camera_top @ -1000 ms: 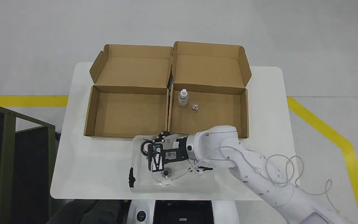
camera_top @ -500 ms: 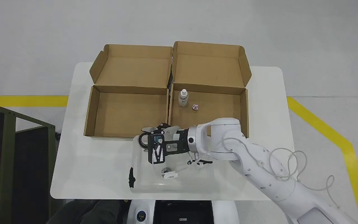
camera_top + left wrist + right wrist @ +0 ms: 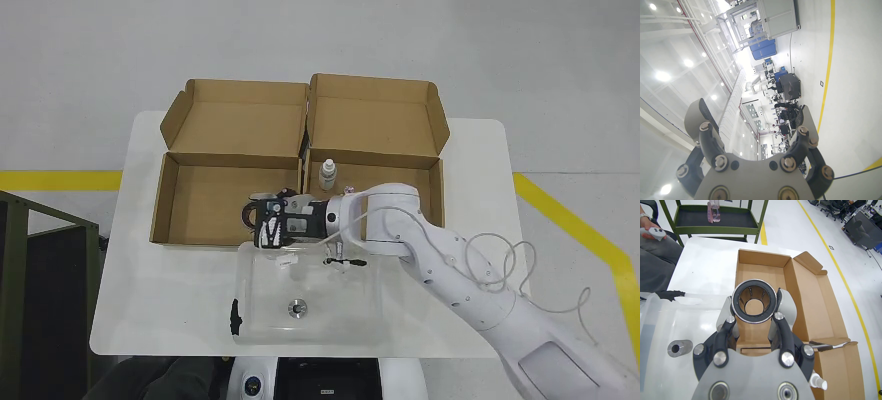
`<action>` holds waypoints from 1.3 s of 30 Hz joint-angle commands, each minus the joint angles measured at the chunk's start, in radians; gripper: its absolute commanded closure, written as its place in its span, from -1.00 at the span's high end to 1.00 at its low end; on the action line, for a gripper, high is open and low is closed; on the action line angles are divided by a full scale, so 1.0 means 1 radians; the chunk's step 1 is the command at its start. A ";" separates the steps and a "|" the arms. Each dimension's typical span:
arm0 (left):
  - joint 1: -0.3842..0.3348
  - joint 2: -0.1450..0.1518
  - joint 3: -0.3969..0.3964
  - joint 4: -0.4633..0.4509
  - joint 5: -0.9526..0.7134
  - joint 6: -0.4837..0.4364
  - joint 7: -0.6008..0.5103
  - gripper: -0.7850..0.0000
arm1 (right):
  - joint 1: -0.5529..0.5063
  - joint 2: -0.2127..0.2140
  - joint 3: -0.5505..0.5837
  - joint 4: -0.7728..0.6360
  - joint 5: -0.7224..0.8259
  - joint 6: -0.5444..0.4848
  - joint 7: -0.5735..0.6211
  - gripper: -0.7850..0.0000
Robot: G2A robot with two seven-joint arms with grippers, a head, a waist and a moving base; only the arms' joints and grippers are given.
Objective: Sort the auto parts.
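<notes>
The right arm (image 3: 450, 270) is shown extended from the table's near right corner toward its middle, with the right gripper (image 3: 262, 222) clamped on both sides of a cylindrical bearing sleeve (image 3: 753, 319), while the left gripper (image 3: 751, 108) is held with its fingers spread apart.

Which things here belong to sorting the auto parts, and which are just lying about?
Job: right gripper shut on the bearing; metal bushing in the clear tray; left cardboard box; right cardboard box holding a white bottle and a small part.
Lying about: green cart; pink bottle on it.
</notes>
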 commanded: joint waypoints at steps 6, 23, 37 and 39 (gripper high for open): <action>0.000 0.000 0.000 0.000 0.000 0.000 0.000 1.00 | 0.060 -0.035 -0.040 0.090 0.003 0.054 -0.002 -1.00; 0.000 0.000 0.000 0.000 0.000 0.000 0.000 1.00 | 0.192 -0.139 -0.137 0.357 0.036 0.143 0.017 -1.00; 0.000 0.000 0.000 0.000 0.000 0.000 0.000 1.00 | 0.239 -0.216 -0.199 0.543 -0.019 0.200 0.018 -1.00; 0.000 0.000 0.000 0.000 0.000 0.000 0.000 1.00 | 0.242 -0.223 -0.198 0.564 -0.023 0.202 0.014 -0.95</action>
